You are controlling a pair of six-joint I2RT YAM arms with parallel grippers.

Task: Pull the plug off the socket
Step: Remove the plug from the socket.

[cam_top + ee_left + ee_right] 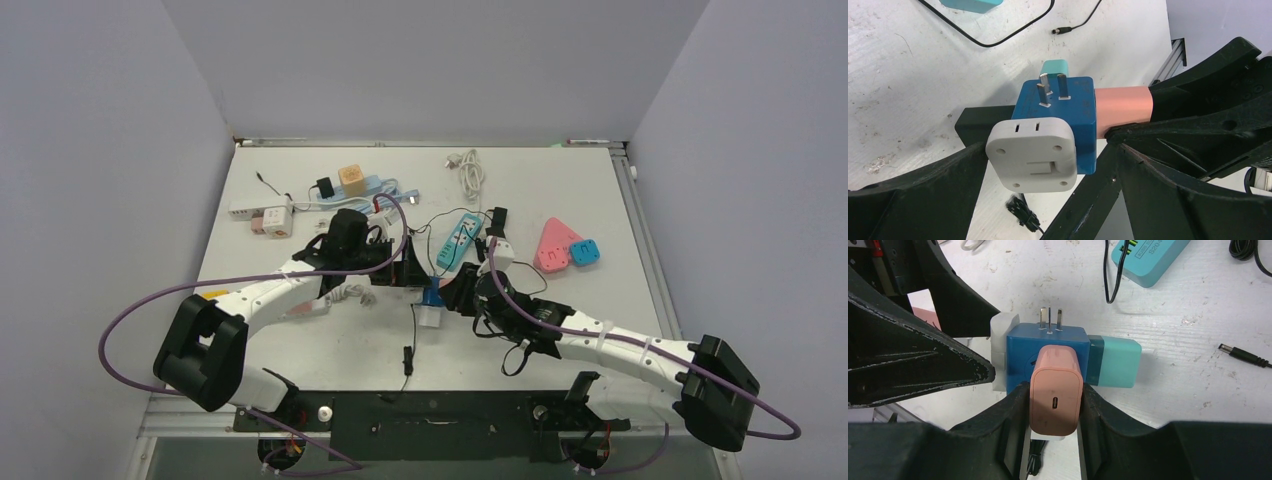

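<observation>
A blue socket cube with metal prongs on top is held above the table between both arms; it also shows in the top view. A pink plug, a teal plug and a white plug sit in its sides. My right gripper is shut on the pink plug, one finger on each side. My left gripper is open around the white plug, its fingertips apart on both sides. In the top view the pink plug is partly hidden.
A teal power strip lies just behind the cube. A pink wedge-shaped socket and a small blue one lie to the right. There is a white cable at the back, adapters at the back left, and a black cable in front.
</observation>
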